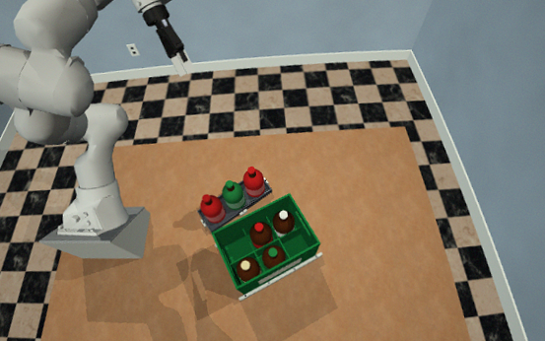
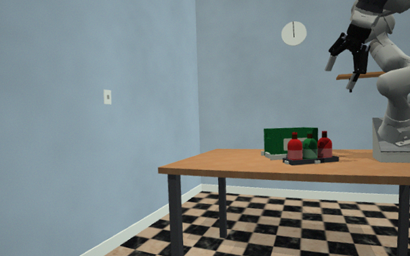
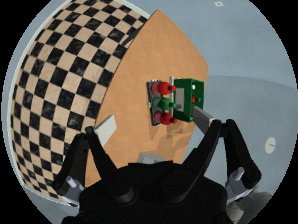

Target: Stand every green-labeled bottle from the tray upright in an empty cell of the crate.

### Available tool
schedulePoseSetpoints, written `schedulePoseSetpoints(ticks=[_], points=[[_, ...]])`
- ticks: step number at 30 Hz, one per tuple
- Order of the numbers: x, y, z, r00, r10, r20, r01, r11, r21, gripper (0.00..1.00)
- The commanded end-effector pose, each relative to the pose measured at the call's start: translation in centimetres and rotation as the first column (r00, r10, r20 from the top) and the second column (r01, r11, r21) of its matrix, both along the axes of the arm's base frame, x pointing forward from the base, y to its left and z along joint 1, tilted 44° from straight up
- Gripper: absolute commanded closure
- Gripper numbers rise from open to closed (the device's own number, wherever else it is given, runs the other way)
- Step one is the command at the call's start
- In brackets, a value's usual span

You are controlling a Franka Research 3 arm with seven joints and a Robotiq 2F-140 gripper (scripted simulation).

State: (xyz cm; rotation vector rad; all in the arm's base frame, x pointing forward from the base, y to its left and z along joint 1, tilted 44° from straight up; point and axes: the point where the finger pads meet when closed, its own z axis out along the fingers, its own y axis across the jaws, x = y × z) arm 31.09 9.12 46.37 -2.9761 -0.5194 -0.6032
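You have the wooden counter (image 1: pixel 348 189) carrying everything, with the arm's grey base block (image 1: pixel 138 238) near its left edge as the top view shows it. The arm (image 1: pixel 49 81) folds up and back from there, so its bulk sits over the far left corner and beyond the far edge.

The green crate (image 1: pixel 310 226) stands near the counter's middle. You see six cells: four hold brown bottles (image 1: pixel 260 233), and the far-left and near-right cells are vacant. Just beside the crate's far wall, on the base-block side, sits the dark tray (image 1: pixel 208 221), close to the crate but whether touching you cannot tell. Three bottles stand upright in a row on it: the green-labeled bottle (image 1: pixel 233 194) in the middle, a red bottle (image 1: pixel 212 207) on one side and a second red bottle (image 1: pixel 253 181) on the other. Both reds stand close against the green one, so they crowd a sideways approach.

The gripper (image 2: pixel 340 74) hangs high above the counter, well apart from tray and crate. Its fingers (image 2: pixel 329 62) are spread to full width and carry nothing.

Toward the right and near edges the counter is bare wood.
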Motion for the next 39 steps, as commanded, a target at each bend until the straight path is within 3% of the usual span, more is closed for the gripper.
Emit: schedulePoseSetpoints(ticks=[1,19,20,39], points=[[1.0,-0.8,0.4,0.998,0.058,0.002,-0.058,0.998,0.0,0.0],[1.0,-0.8,0.4,0.998,0.058,0.002,-0.058,0.998,0.0,0.0],[3.1,-2.3,0.7,0.993,0.115,-0.005,-0.115,0.993,0.039,0.0],[3.1,-2.3,0.7,0.993,0.115,-0.005,-0.115,0.993,0.039,0.0]])
